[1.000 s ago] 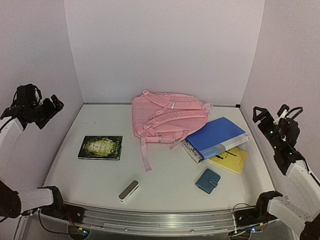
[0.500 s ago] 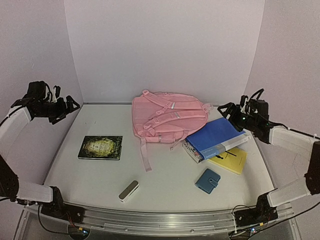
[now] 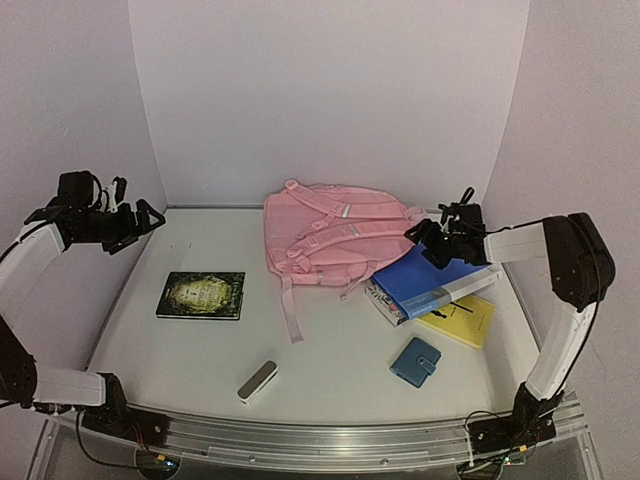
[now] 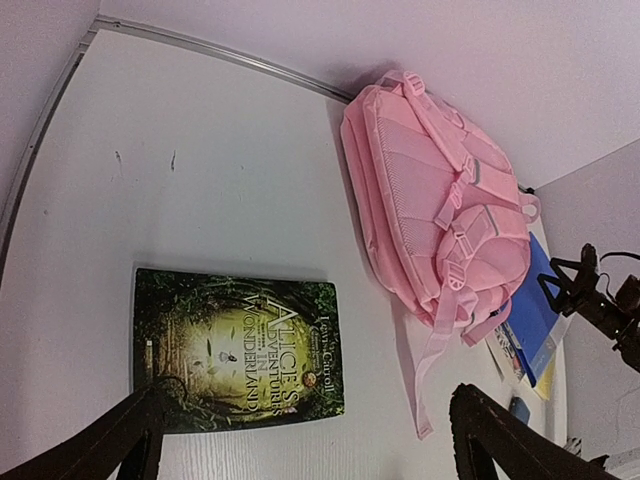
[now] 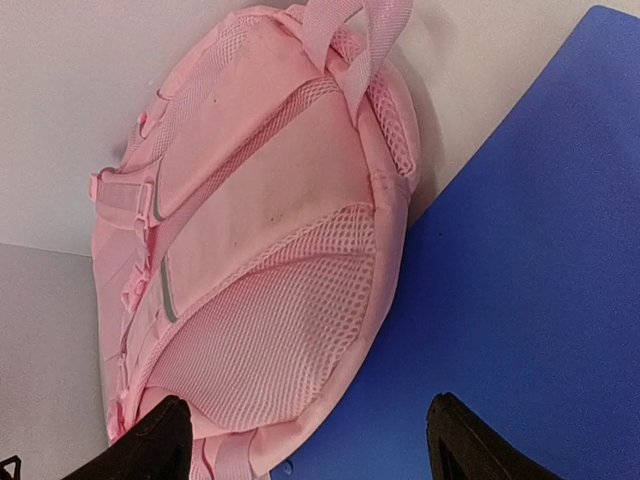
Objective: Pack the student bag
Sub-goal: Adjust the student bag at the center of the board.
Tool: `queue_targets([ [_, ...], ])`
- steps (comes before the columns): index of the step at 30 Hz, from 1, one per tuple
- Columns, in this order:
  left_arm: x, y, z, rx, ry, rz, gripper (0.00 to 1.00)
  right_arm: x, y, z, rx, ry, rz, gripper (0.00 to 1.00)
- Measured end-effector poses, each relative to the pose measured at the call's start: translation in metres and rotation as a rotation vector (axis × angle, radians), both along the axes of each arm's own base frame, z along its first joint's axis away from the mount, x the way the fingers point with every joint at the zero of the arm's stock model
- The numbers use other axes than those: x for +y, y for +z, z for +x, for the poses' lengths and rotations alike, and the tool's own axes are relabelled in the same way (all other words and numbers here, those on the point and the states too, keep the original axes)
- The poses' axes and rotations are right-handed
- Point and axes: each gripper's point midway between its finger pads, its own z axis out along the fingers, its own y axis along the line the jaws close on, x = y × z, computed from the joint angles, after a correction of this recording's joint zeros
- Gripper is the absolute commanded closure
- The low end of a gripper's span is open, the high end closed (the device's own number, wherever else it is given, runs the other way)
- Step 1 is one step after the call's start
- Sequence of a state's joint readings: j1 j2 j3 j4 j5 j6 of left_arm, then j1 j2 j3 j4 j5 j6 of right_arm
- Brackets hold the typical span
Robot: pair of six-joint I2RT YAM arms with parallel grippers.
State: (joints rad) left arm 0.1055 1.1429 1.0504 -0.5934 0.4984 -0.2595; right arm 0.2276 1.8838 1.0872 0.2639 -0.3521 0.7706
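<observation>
Two grippers hang released, jaws spread and gripping nothing. The student bag (image 3: 335, 238) lies flat, straps up, toward twelve o'clock on the table (image 3: 330, 350). The right gripper (image 3: 420, 240) hovers at the bag's three o'clock, over the far corner of a blue folder (image 3: 435, 272). The left gripper (image 3: 148, 220) hangs out at nine o'clock, above the green book (image 3: 201, 295).

Left hand (image 3: 143, 216), right hand (image 3: 418, 236): black, with dark fingers. Arms (image 3: 30, 255): white links, black joints, thin black cables (image 3: 462, 198) at the wrists, black bases (image 3: 105, 395).
</observation>
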Motion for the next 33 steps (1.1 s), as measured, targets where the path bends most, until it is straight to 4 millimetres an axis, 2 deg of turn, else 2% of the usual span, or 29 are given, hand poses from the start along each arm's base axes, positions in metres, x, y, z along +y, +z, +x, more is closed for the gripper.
queue_targets([
  [10,-0.002,0.002,-0.001,-0.01,-0.014,0.0,0.0,0.008,-0.038,0.025,0.029,-0.015,0.04,0.42],
  [14,-0.003,0.003,-0.002,-0.011,-0.019,-0.003,0.0,0.012,-0.038,0.034,0.002,-0.01,0.075,0.69],
  [17,-0.003,0.003,-0.002,-0.013,-0.024,-0.003,0.0,0.016,-0.04,0.039,-0.012,0.003,0.101,0.84],
  [20,-0.004,0.003,-0.002,-0.014,-0.027,0.0,0.0,0.017,-0.037,0.042,-0.032,0.014,0.133,0.94],
  [23,-0.004,0.003,-0.002,-0.015,-0.029,0.001,0.0,0.02,-0.022,0.046,-0.082,0.032,0.156,1.0],
  [26,-0.004,0.003,-0.002,-0.016,-0.03,0.002,0.0,0.023,0.002,0.045,-0.128,0.047,0.165,1.0],
  [29,-0.004,0.003,-0.002,-0.016,-0.031,0.004,0.0,0.031,0.048,0.04,-0.209,0.078,0.168,1.0],
  [33,-0.004,0.003,-0.002,-0.017,-0.031,0.004,0.0,0.047,0.126,0.025,-0.357,0.143,0.156,1.0],
])
